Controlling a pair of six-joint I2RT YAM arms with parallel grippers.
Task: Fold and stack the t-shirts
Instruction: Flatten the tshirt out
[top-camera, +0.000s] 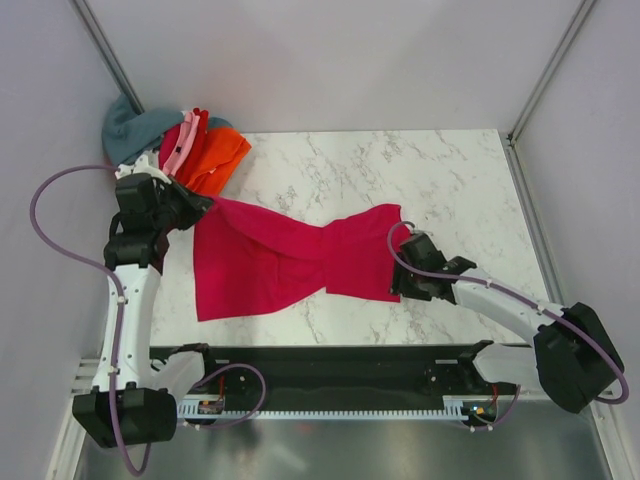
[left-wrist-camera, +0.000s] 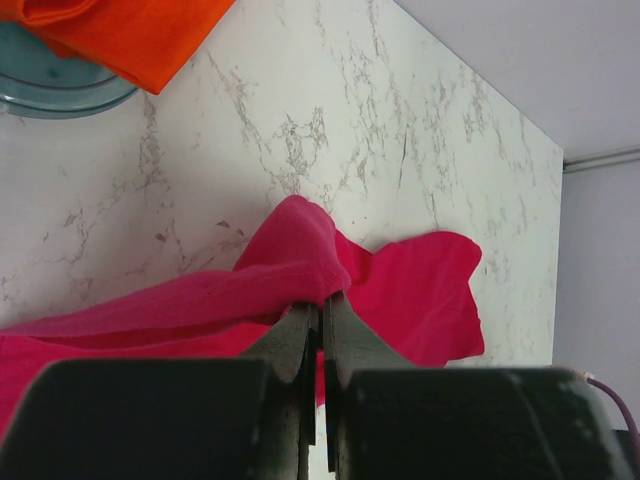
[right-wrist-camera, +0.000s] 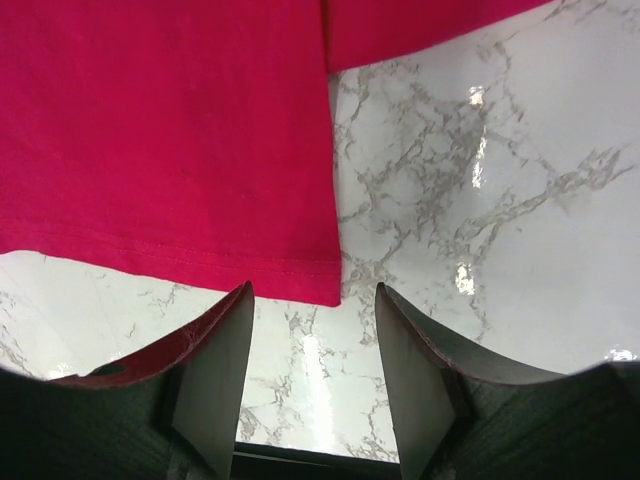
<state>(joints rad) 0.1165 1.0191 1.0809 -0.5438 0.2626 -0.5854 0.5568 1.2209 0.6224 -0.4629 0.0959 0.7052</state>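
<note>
Back left on the marble table (top-camera: 420, 170), a heaped pile of t-shirts (top-camera: 190, 145). Left gripper (top-camera: 196, 206) pressed together, pinching the crimson t-shirt (top-camera: 270, 255), its bunched fold plain only from the left wrist (left-wrist-camera: 322, 300). Right gripper (top-camera: 402, 284) spread at the hem corner, the gap plain only from the right wrist (right-wrist-camera: 312, 295).
</note>
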